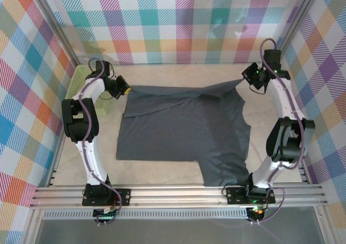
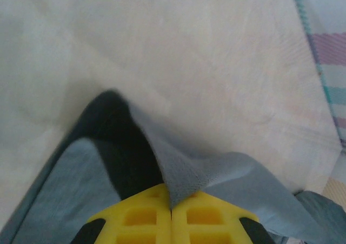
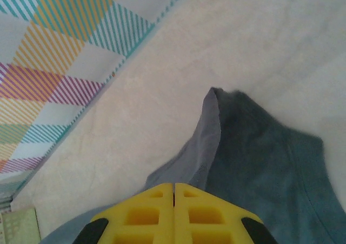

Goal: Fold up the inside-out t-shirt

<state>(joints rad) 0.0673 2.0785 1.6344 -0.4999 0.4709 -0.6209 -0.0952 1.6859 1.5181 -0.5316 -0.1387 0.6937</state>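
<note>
The t-shirt (image 1: 184, 130) lies spread on the table (image 1: 178, 71) between the two arms, with its long axis running left to right. The notch of the neck and both sleeves are at the right end and the straight hem is at the left end. The left gripper (image 1: 123, 90) sits at the far-left corner of the cloth, just beside the green basket (image 1: 80, 84). In the left wrist view its yellow fingers (image 2: 140, 217) are pressed together, with a ridge of grey cloth pinched between the tips. The right gripper (image 1: 250, 77) sits at the far-right corner, on the far sleeve. In the right wrist view its fingers (image 3: 140, 217) are likewise closed, and a pale hem strip runs into the seam between them, so it appears to be pinching that edge. Both grippers therefore hold the far edge, which runs parallel to the long axis. The whole body of the garment lies on the near side of them, toward the arm bases. Neither arm is nearer, since each has its own corner. The likely next move is to let go of the far edge. The near sleeve trails toward the table's front edge.
</note>
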